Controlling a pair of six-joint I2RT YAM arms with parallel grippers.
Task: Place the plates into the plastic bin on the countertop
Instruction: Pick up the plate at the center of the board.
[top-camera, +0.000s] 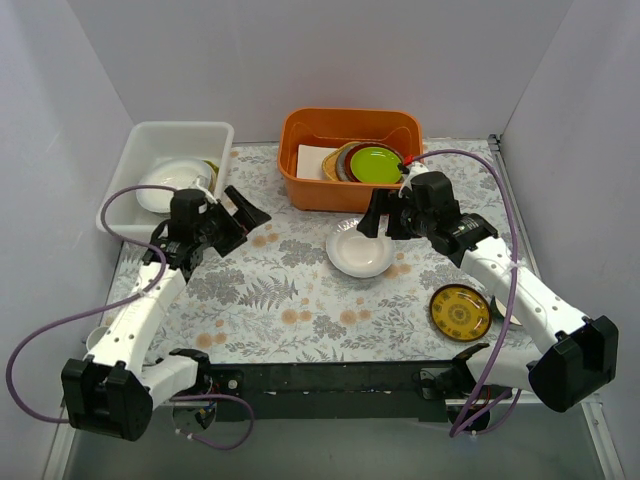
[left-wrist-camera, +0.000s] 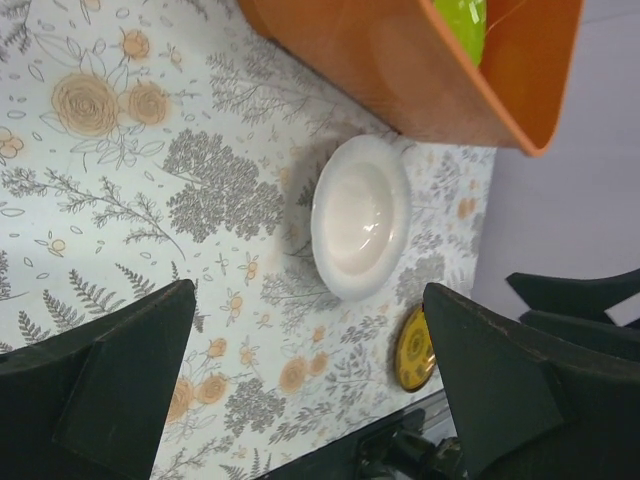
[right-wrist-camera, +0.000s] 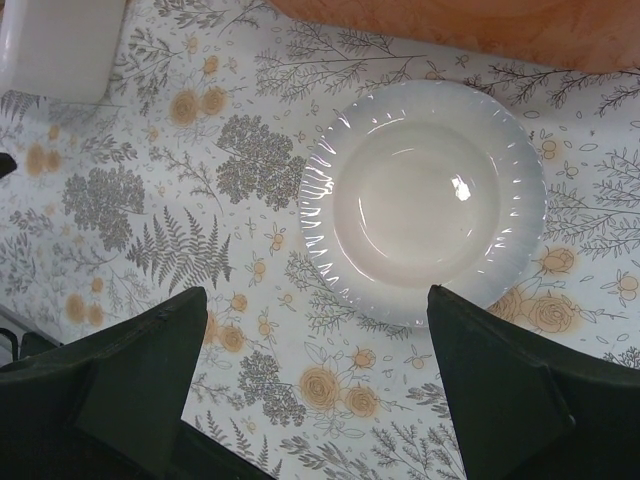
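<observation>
Partway: plates (top-camera: 172, 185) in upper-left bin (top-camera: 150, 135), white plate (top-camera: 359, 250) and gold plate (top-camera: 460, 312) on surface (top-camera: 300, 300), left gripper (top-camera: 255, 215), right gripper (top-camera: 372, 222) spread wide, empty.

White fluted plate (right-wrist-camera: 430, 200) flat on countertop (top-camera: 270, 300); brown-gold plate (top-camera: 460, 312) right; bin (top-camera: 180, 126) far-left

At far left, plastic bin (top-camera: 182, 127); tub (top-camera: 320, 190) to its right, plate (top-camera: 358, 250) just before tub

Plain white walls (top-camera: 300, 50) enclose three sides under soft, even light.
</observation>
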